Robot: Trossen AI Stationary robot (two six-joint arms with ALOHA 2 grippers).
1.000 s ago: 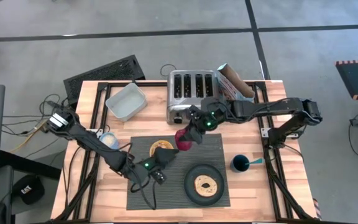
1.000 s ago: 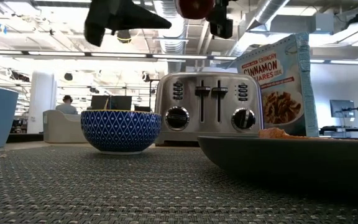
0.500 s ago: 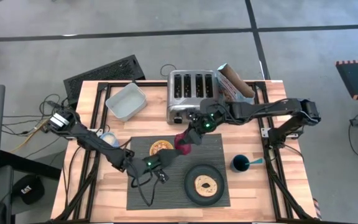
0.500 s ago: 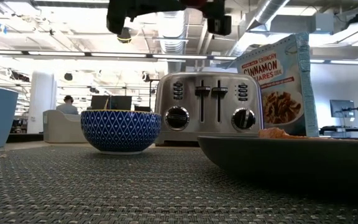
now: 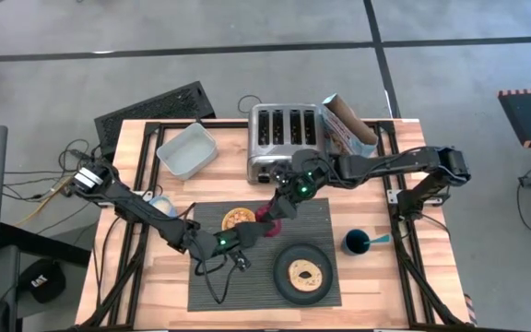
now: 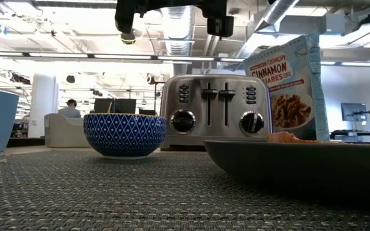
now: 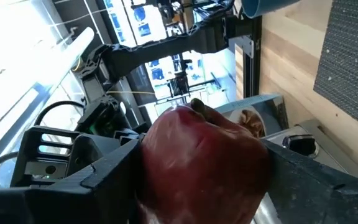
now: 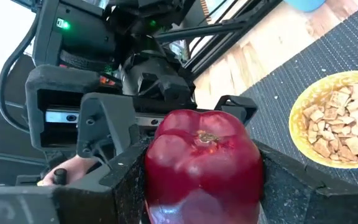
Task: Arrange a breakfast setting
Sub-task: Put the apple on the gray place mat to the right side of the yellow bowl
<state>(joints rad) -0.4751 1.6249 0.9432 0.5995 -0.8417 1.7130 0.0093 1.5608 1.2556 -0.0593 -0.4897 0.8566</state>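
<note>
High view: the wooden table carries a dark grey ribbed placemat on its near half, and the right arm reaches in over the mat's far edge, the left arm over its left edge.

The chrome toaster stands at the far edge of the table, with an open cereal box just to its right and a pale blue tub to its left.

On the near right part of the mat sits the dark round plate with the bagel lying flat in its middle. The small bowl, yellow inside and filled with cereal squares, sits on the mat's far left corner. From table height its outside is blue and patterned.

The dark blue cup stands off the mat on the bare wood to the right, with the blue-handled spoon propped in it, handle pointing right.

The two claws meet in the air above the mat, just right of the bowl. The right gripper comes in from the far right and is clamped on the small red fruit, blossom end facing its own camera. The left gripper comes in from the near left, and its fingers press against the same fruit on both sides, so both claws grip it at once.
</note>
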